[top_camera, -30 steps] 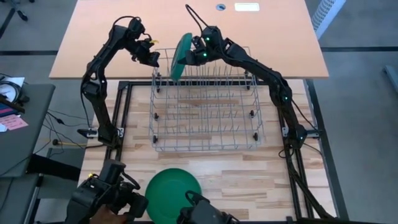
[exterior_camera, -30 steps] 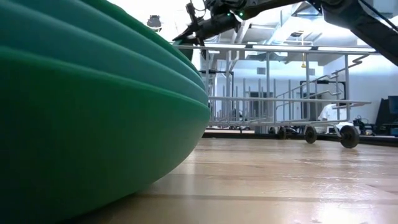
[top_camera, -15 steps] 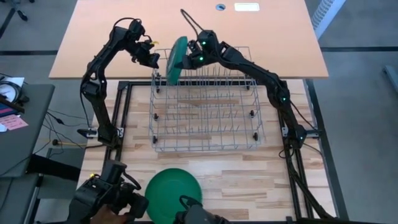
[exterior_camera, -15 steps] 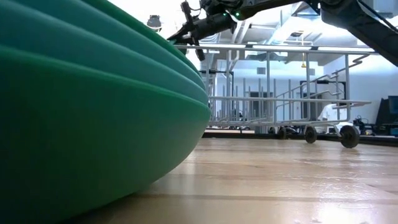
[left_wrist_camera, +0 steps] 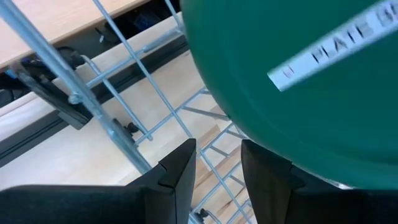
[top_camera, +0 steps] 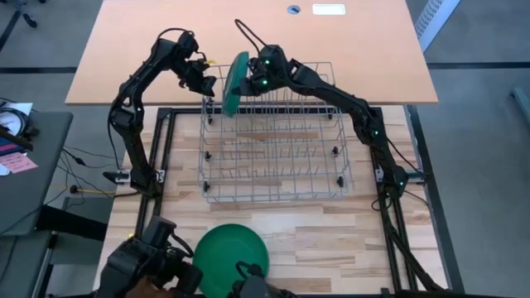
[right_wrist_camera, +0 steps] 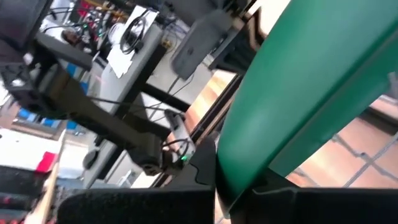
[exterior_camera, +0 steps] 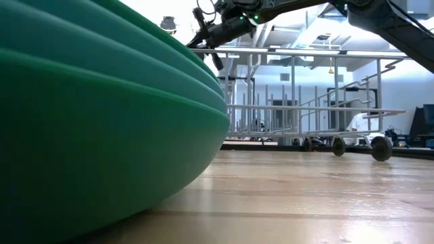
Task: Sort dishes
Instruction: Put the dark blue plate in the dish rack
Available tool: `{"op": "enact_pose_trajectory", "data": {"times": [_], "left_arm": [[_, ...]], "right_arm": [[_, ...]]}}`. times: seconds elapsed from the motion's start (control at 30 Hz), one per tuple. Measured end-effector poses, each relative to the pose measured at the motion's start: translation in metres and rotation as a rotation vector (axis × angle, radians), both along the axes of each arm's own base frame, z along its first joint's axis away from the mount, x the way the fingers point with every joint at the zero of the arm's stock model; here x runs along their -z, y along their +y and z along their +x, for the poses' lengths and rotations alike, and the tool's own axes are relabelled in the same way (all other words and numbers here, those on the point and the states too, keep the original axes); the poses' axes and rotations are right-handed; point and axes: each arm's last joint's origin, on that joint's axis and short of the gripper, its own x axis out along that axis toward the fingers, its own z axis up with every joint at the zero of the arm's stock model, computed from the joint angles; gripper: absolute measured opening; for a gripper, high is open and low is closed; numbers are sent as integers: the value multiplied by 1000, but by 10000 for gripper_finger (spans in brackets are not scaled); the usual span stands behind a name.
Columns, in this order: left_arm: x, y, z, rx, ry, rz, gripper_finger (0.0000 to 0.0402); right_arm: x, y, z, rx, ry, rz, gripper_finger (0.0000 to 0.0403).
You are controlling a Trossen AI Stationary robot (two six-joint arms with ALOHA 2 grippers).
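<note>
Your right gripper (top_camera: 246, 79) pinches a green plate (top_camera: 234, 81) on edge above the far left corner of the wire rack (top_camera: 276, 132). Your left gripper (top_camera: 207, 83) hovers just beside it, fingers slightly apart, holding nothing. Another green plate (top_camera: 231, 259) lies flat at the table's (top_camera: 331, 232) near edge.

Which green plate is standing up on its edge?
The teal plate held by the right end effector over the wire rack's back left corner. The green plate lies flat on the table.
</note>
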Motion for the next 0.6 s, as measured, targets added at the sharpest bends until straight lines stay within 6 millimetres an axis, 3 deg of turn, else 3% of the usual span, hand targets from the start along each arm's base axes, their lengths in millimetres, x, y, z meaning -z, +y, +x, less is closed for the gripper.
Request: {"op": "enact_pose_trajectory", "data": {"times": [0.6], "left_arm": [[0,-3,6,-14,-2,-13,123]], "right_arm": [[32,2,17,-29,61,68,24]]}}
